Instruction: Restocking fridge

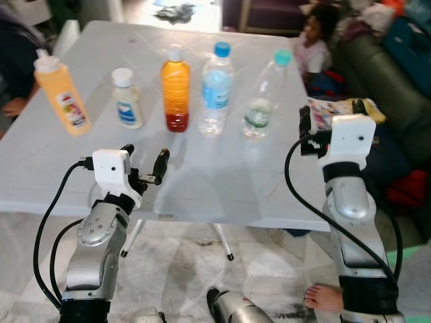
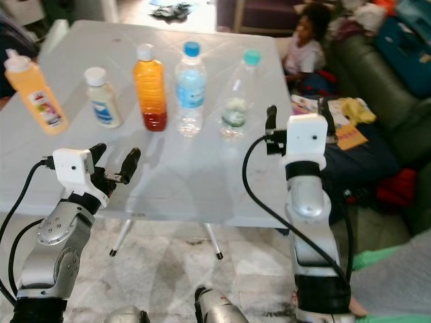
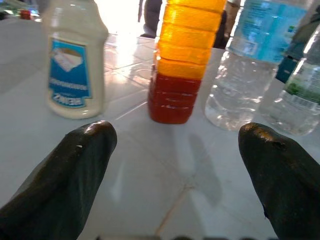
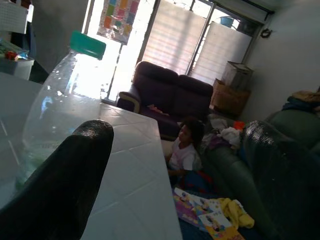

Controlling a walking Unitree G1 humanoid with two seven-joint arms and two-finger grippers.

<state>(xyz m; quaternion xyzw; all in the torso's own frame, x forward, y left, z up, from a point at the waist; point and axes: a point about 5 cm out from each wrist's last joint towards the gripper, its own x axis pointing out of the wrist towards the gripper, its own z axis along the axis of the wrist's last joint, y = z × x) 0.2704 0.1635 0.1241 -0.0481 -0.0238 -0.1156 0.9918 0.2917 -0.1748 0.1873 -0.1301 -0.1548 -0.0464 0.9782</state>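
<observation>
Five upright bottles in a row across the white table (image 1: 202, 182). Left gripper (image 1: 143, 163) wide open and empty, low at the near edge, aimed at the orange juice bottle (image 1: 176, 89) straight ahead. Right gripper (image 1: 331, 119) open too, empty, beside the green-capped bottle (image 1: 264, 94).

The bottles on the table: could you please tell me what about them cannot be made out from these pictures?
- White bottle: label print too small in the eye views, blurred in the left wrist view.
- Orange juice bottle and blue-label water bottle: caps cut off by the left wrist view's edge.
- Green-capped bottle: its lower part hidden behind a black finger in the right wrist view.
</observation>
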